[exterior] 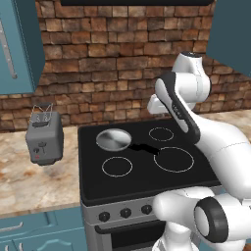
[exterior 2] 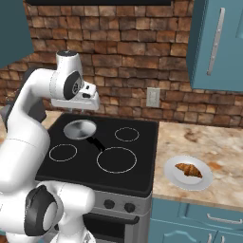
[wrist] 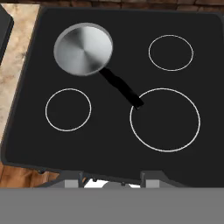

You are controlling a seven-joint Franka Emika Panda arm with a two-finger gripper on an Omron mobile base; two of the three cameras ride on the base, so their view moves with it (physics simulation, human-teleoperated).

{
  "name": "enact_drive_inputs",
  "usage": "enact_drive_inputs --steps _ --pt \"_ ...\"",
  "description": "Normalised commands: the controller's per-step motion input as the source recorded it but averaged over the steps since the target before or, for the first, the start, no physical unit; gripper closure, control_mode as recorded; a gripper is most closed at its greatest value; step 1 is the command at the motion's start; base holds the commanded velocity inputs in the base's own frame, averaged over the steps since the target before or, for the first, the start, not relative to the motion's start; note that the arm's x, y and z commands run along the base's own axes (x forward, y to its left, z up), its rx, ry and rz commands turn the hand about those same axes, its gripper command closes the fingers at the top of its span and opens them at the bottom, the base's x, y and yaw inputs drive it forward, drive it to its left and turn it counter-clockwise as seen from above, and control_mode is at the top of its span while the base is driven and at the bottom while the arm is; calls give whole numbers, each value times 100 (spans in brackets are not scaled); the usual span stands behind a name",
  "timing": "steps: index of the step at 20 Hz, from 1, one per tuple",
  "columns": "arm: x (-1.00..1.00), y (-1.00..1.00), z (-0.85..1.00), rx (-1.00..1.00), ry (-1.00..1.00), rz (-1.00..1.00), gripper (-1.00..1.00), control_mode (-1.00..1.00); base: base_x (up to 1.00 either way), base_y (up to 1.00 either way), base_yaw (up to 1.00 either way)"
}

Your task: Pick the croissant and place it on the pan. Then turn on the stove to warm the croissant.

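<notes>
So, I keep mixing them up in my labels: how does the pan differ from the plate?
The pan is silver-grey metal with a black handle; the plate is white and handleless. The pan sits empty on the stove; the plate rests on the counter holding the croissant. Both are round and shallow.

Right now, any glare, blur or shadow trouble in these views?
Hand view: sharp, pan shows a soft radial sheen, no blown-out glare. Right base view: croissant small but crisp on its white plate. Left base view: toaster evenly lit, flat rendered light with only faint shadows.
</notes>
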Motion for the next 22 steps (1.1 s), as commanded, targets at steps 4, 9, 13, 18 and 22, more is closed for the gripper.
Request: enact_drive_inputs --steps 4,9,13,18,22 --pt "-5 -3 0 0 0 0 -100 -100 0 0 0" --pt "-13 -13 0 0 0 0 -100 -100 0 0 0" --pt "-15 -19 -5 0 0 0 -100 -100 0 0 0" --pt "-15 -21 -9 0 0 0 -100 -100 0 0 0" --pt "-14 -22 -11 0 0 0 -100 -100 0 0 0"
